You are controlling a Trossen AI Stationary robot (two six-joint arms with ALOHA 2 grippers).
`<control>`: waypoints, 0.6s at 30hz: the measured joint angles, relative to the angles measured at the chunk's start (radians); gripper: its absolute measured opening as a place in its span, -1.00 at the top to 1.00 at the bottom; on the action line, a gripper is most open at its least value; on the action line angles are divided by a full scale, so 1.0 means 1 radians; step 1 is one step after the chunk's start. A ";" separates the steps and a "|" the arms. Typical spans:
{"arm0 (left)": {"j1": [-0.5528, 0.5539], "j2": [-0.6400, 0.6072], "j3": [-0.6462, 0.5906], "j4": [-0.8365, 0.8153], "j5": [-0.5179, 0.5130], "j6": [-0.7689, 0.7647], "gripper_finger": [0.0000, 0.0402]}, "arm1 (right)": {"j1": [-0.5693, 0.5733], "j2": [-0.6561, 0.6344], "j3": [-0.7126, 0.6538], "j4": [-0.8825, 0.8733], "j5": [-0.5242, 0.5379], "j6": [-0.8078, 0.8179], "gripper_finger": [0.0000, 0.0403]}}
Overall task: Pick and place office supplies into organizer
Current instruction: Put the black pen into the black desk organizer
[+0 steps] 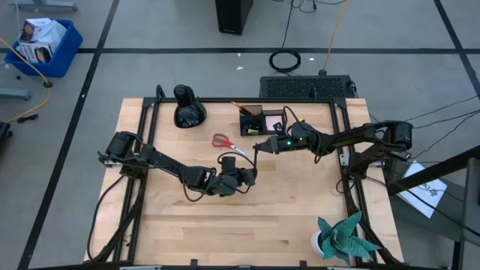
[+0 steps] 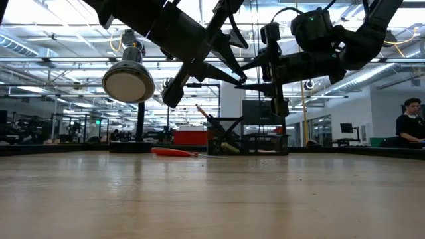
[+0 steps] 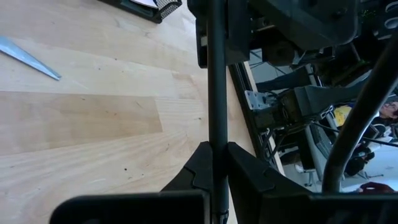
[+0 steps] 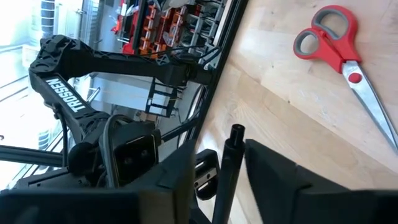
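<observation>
Pale wood table (image 1: 225, 217): both hands (matte black) pinch thin pen (image 3: 216, 93).

Left gripper (image 3: 214, 163) clamped on a thin black pen (image 3: 216, 74), scissor blade tip (image 3: 28, 57) on wooden table (image 3: 93, 118), organizer corner (image 3: 149, 7)

The table (image 1: 187, 225) is a light wooden top of glued planks, framed by black rails along its edges. At the far edge, right of the middle, stands a black organizer (image 1: 262, 121) with an orange pencil (image 1: 241, 109) sticking out. A rounded black object (image 1: 187, 107) sits near the far left corner. Red-handled scissors (image 1: 228, 145) lie flat near the middle. A teal paper plant (image 1: 344, 237) stands at the near right corner.
</observation>
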 joint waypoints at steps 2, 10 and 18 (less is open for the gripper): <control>0.000 0.000 0.000 0.000 0.000 0.000 0.87 | 0.000 0.000 0.000 -0.001 0.000 -0.003 0.42; 0.000 0.000 0.000 0.000 -0.001 0.001 0.87 | 0.000 0.000 0.000 -0.001 0.000 -0.011 0.83; 0.000 0.000 0.000 -0.001 -0.002 0.017 0.87 | -0.001 0.000 0.000 0.000 0.001 -0.024 0.87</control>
